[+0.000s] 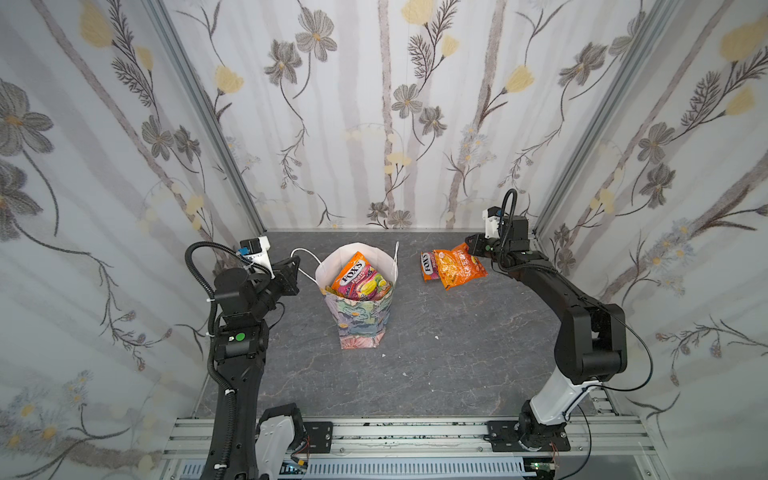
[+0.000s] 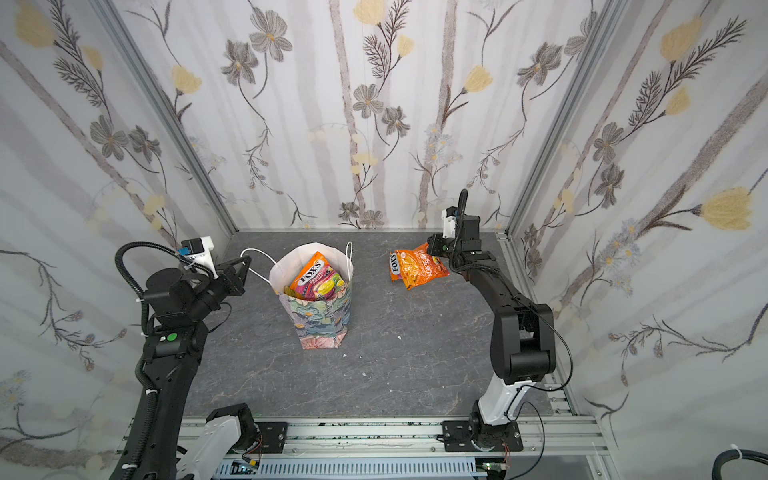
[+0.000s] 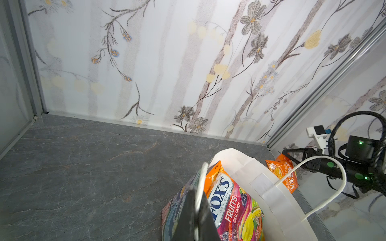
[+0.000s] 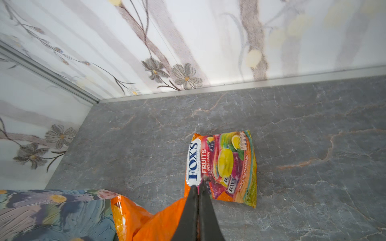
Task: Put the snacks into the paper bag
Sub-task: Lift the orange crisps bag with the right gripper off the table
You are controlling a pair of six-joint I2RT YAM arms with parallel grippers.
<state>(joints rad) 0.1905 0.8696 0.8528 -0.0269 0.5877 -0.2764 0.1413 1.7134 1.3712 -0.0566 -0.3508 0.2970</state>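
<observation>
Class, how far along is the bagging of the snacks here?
Done: a Fox's pack sits in the bag. In hand: right end effector grips the orange pouch; left end effector holds the handle. To do: that pouch and a second Fox's pack on the table.

Paper bag (image 1: pixel 360 322): white inside, pastel blue-green-pink painted florals outside; cord handle (image 3: pixel 201 187) white. Bagged FOX'S pouch (image 1: pixel 356 277) and loose FOX'S pouch (image 4: pixel 225 167): orange, pink, yellow-green fruit print. Snack pouch (image 1: pixel 459 270): orange, yellow print. Desk (image 1: pixel 436 365): grey marble, rust veins. Walls (image 1: pixel 374 124): white, grey flowers, yellow buds.
</observation>
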